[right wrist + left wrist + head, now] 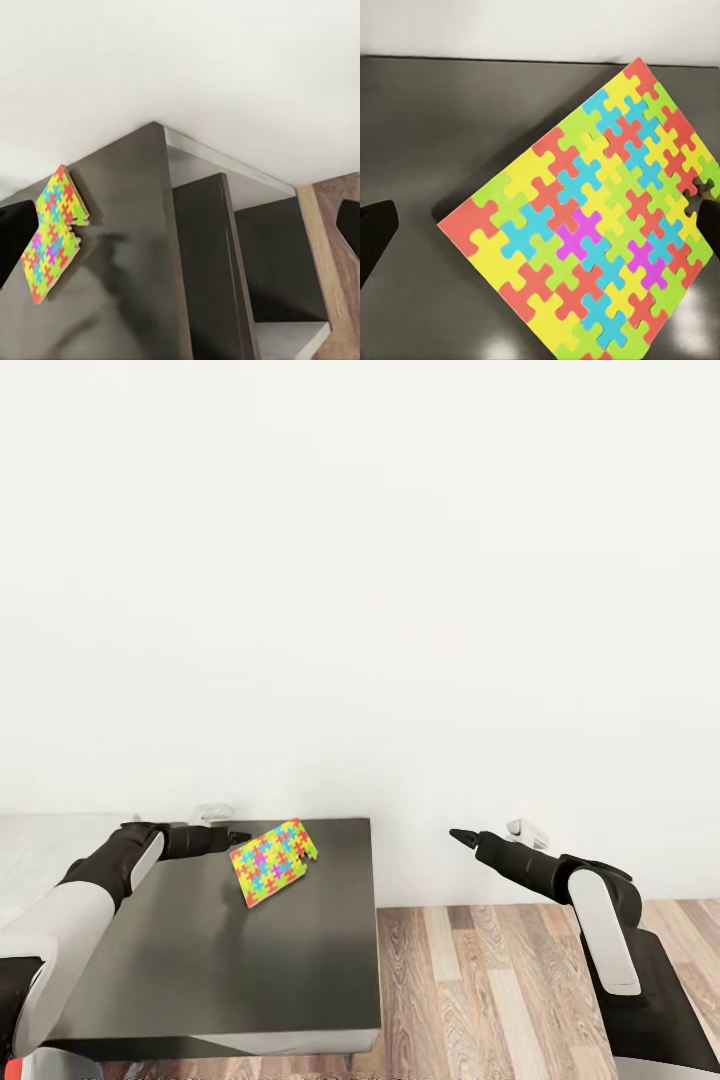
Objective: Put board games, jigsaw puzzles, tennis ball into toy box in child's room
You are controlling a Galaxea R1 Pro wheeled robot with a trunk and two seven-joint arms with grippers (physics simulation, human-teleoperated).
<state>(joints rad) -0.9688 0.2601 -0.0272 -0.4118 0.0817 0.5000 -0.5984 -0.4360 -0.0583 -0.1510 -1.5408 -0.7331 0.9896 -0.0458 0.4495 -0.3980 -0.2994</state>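
One jigsaw puzzle, lying flat on dark shelf section, not held by left gripper. Notched edge in left wrist view. Right gripper: empty.

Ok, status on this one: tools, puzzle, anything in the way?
Left tool at the jigsaw puzzle, puzzle lying flat on the dark shelf top. Right tool empty, over the wood floor. No obstruction seen.
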